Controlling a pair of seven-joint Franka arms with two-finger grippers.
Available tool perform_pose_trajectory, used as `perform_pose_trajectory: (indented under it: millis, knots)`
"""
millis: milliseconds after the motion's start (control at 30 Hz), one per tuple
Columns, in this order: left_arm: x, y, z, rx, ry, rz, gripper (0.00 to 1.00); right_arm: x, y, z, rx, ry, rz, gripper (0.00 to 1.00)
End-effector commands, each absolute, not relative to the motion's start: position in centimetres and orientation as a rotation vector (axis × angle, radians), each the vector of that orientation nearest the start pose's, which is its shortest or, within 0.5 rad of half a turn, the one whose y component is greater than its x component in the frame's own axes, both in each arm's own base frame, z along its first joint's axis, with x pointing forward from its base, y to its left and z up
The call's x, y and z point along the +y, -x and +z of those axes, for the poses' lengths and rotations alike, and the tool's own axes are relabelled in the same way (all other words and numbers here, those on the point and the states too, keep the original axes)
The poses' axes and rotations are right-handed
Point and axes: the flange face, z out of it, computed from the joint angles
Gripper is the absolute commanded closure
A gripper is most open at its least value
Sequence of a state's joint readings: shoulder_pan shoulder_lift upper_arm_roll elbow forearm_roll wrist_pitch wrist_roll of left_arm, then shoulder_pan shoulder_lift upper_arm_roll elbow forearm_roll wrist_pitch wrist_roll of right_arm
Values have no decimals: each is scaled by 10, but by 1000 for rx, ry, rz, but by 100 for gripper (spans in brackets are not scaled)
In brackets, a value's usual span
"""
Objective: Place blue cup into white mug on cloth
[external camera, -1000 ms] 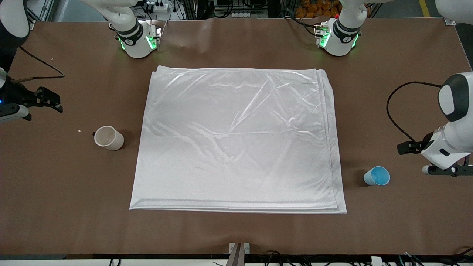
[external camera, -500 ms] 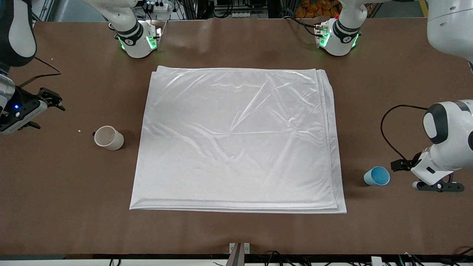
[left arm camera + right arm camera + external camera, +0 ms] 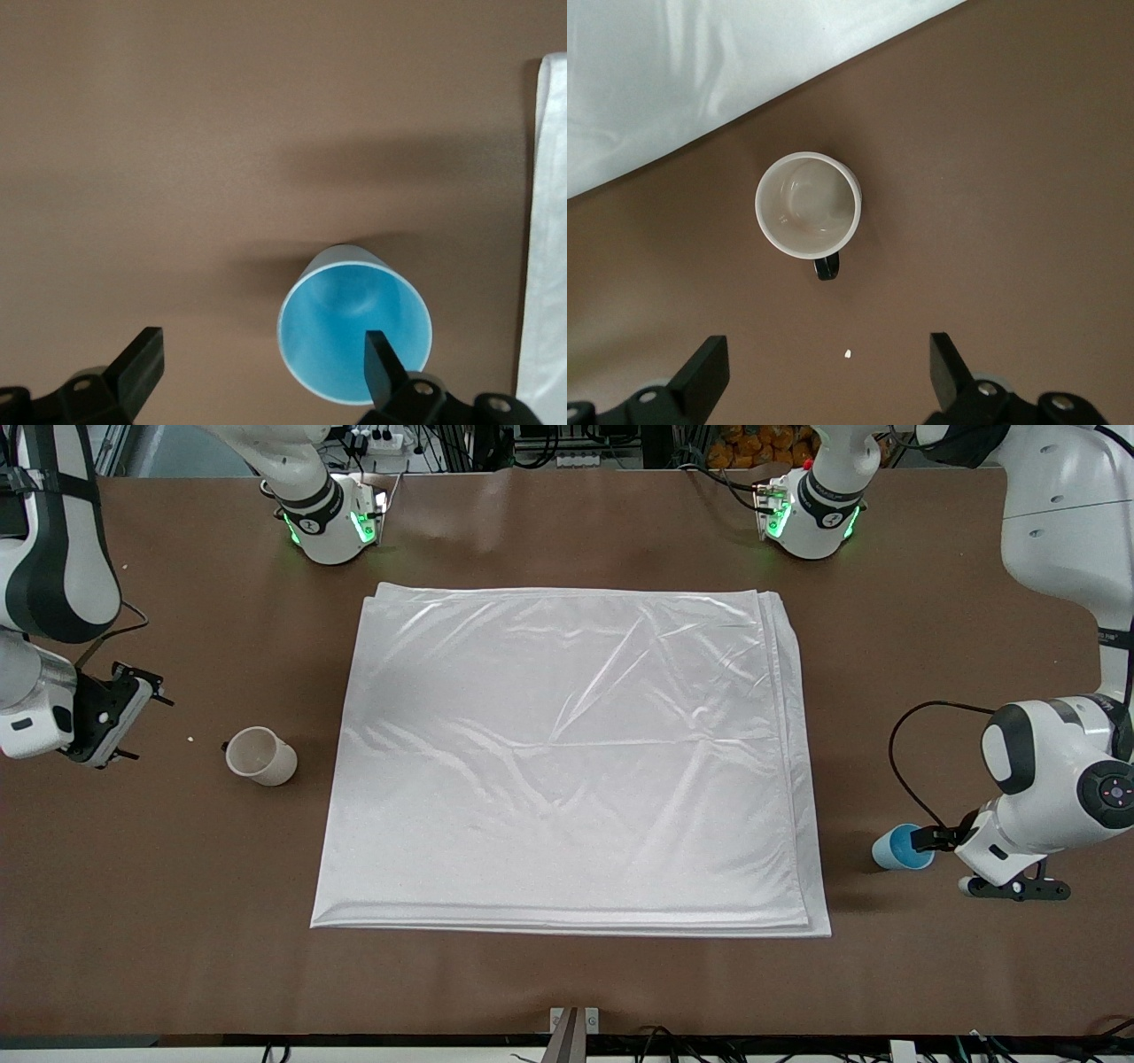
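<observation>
The blue cup (image 3: 897,849) stands upright on the brown table beside the cloth's corner, toward the left arm's end. My left gripper (image 3: 1014,887) hangs open over the table just beside it. In the left wrist view (image 3: 263,350) one fingertip (image 3: 379,359) overlaps the blue cup's rim (image 3: 350,319). The white mug (image 3: 260,755) stands on the table, off the cloth, toward the right arm's end. Its dark handle points away from the cloth (image 3: 567,762). My right gripper (image 3: 115,722) is open above the table beside the mug, which shows in the right wrist view (image 3: 806,205) ahead of the fingers (image 3: 828,350).
The cloth's edge shows in both wrist views (image 3: 542,221) (image 3: 700,62). A small white crumb (image 3: 190,738) lies on the table between the mug and my right gripper. The arm bases (image 3: 332,522) (image 3: 811,514) stand past the cloth's top edge.
My left gripper has moved across the table up to the blue cup. My right gripper has swung in toward the mug. Cup, mug and cloth have not moved.
</observation>
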State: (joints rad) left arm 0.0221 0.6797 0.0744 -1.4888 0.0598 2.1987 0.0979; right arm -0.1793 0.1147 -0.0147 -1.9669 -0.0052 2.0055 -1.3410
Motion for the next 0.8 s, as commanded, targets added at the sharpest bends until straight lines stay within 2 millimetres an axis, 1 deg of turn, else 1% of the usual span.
perform_pose_trajectory:
  millis: [0,133,300,400,433,500,567,733,767]
  knots:
    - [62,-723,265,94,3067,-56,0,-110,-550,387,-1797,2536,81,0]
    - [61,-723,256,100,3067,-51,0,-109,-545,372,-1842,2512,69,0]
    - [59,-723,244,105,3066,-45,0,-107,-536,348,-1857,2514,55,0]
    - [57,-724,241,108,3064,-68,0,-106,-530,336,-1866,2524,35,0]
    - [57,-724,238,105,3066,-64,6,-106,-529,332,-1869,2524,32,0]
    - [57,-724,234,93,3069,-58,24,-106,-527,326,-1884,2521,25,0]
    - [55,-724,233,88,3072,-56,45,-107,-528,316,-1911,2492,34,0]
    - [56,-723,232,59,3091,-57,83,-122,-530,292,-1947,2473,23,0]
    - [56,-723,232,43,3102,-57,88,-124,-530,289,-1955,2467,23,0]
